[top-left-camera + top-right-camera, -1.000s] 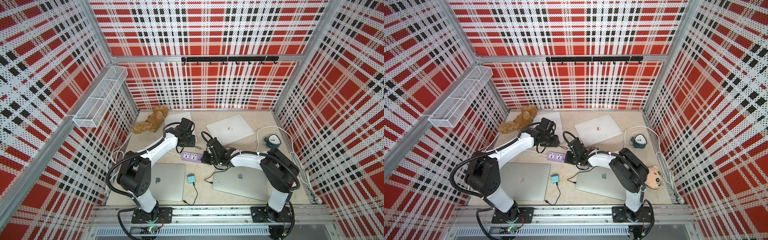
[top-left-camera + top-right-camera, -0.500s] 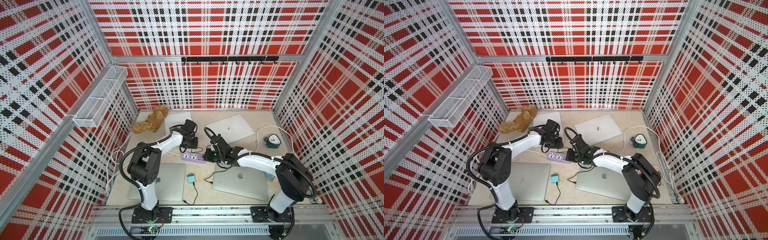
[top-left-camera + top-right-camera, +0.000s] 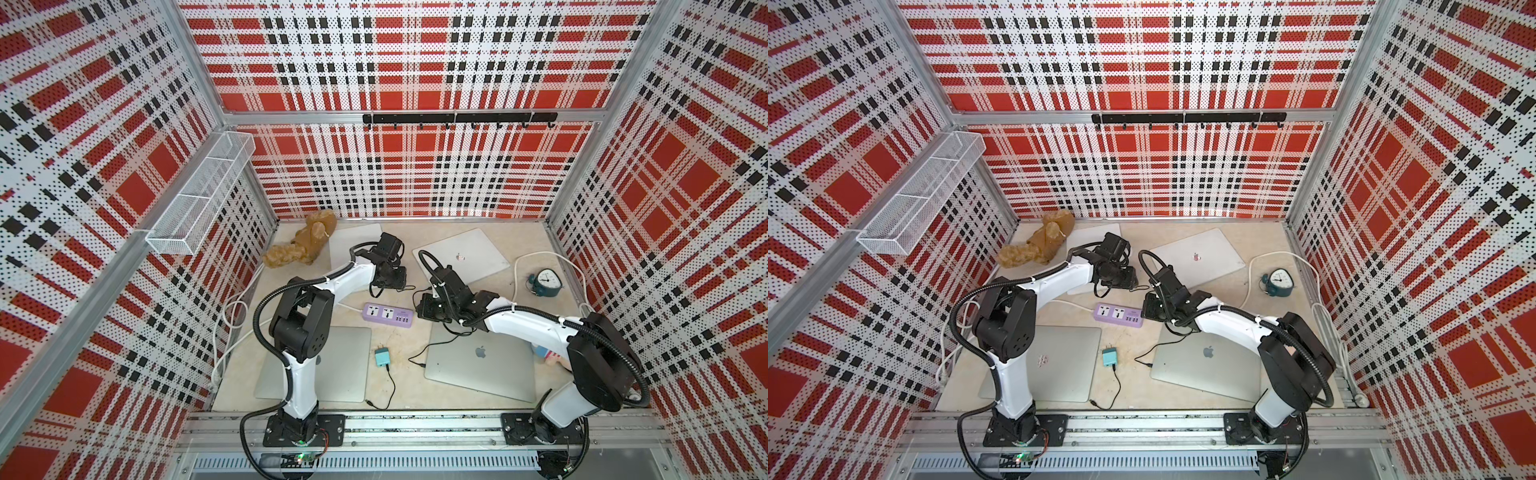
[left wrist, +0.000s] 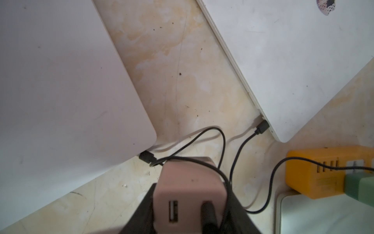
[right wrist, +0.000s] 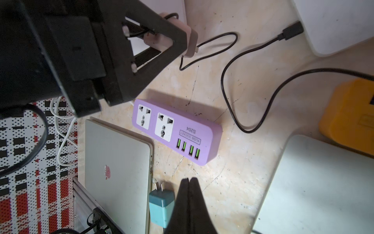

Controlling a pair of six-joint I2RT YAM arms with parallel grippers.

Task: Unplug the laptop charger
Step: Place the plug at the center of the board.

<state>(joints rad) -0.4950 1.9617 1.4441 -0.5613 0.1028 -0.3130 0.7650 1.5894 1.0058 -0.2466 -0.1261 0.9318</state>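
In both top views, the left gripper (image 3: 390, 277) sits a little left of the middle of the frame, low over the beige table (image 3: 415, 386). The right gripper (image 3: 427, 309) is just below and to its right. The flat purple power strip (image 3: 388, 314) lies below the left gripper and just left of the right gripper. What the left gripper holds is too small to make out here. A small teal plug block (image 3: 381, 356) lies below the strip.

In the left wrist view, the pink square charger block (image 4: 188, 178) fills the bottom middle of the frame. The left gripper is clamped on it, with a black jaw on each side. A thin black cable (image 4: 223, 141) is stuck into the block. It loops up and runs to a small black plug (image 4: 147, 157) at the corner of the flat white laptop (image 4: 60, 81) on the left of the frame. I cannot tell if that plug is pushed in. A yellow block (image 4: 311, 172) sits at the right edge.

In the right wrist view, the right gripper (image 5: 189, 182) is at the bottom middle, its two tips pressed together with nothing between them. The power strip (image 5: 176, 131) lies in the middle with both big sockets empty. The pink square charger block (image 5: 191, 38) is at the upper left, up off the strip, in the left gripper.
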